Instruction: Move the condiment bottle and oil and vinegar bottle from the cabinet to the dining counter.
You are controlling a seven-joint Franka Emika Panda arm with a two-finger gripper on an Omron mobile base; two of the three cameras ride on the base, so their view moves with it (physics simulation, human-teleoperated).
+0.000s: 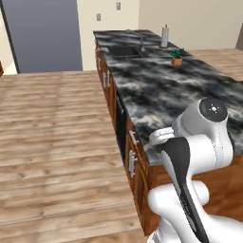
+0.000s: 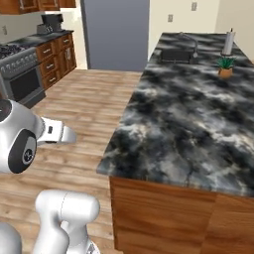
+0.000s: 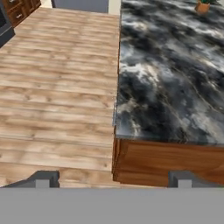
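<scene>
The dining counter (image 1: 161, 90), a long black marble top with grey-white veining on a reddish-brown base, runs away from me; its near corner (image 3: 131, 127) lies just ahead of the hand. My gripper (image 3: 114, 180) hangs above the wooden floor by that corner, open, with nothing between its dark fingertips (image 3: 46, 179). The white hand (image 2: 55, 132) reaches toward the counter edge. The condiment bottle and the oil and vinegar bottle are out of view. A strip of reddish-brown wall cabinets (image 2: 37, 5) shows far left; I cannot tell whether it is the cabinet.
On the far end of the counter are a sink with a faucet (image 1: 126, 50), a small potted plant (image 1: 177, 57) and a paper towel roll (image 1: 164, 37). A stove (image 2: 20, 74) and low drawers (image 2: 54, 57) line the left wall. Open wooden floor (image 1: 52, 128) lies left of the counter.
</scene>
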